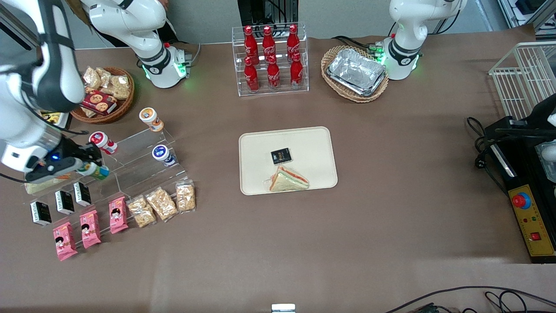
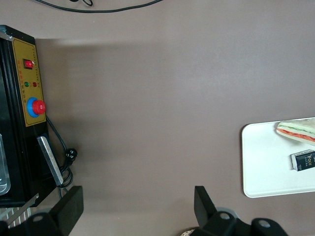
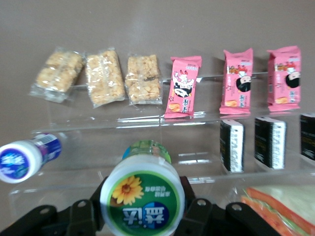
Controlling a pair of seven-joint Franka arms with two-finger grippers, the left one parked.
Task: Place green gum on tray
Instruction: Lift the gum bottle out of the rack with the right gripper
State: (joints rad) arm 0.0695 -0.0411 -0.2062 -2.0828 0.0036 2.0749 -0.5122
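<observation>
The green gum [image 3: 142,196], a small green canister with a white lid and sunflower label, is gripped between my gripper's [image 3: 142,209] two black fingers. In the front view my gripper [image 1: 89,167] holds the green gum [image 1: 98,171] high above the clear stepped shelf [image 1: 139,161], at the working arm's end of the table. The cream tray [image 1: 304,143] lies at the table's middle, carrying a wrapped sandwich [image 1: 288,180] and a small black packet [image 1: 280,155]. The tray's corner [image 2: 261,167] also shows in the left wrist view.
The shelf also holds a red-lidded canister [image 1: 102,142], a blue-lidded one [image 1: 163,155], an orange one [image 1: 150,119], black packets [image 1: 65,202], pink packs [image 1: 90,228] and cracker bags [image 1: 161,203]. A snack basket [image 1: 104,95], cola bottle rack [image 1: 270,58] and foil trays in a basket [image 1: 356,73] stand farther back.
</observation>
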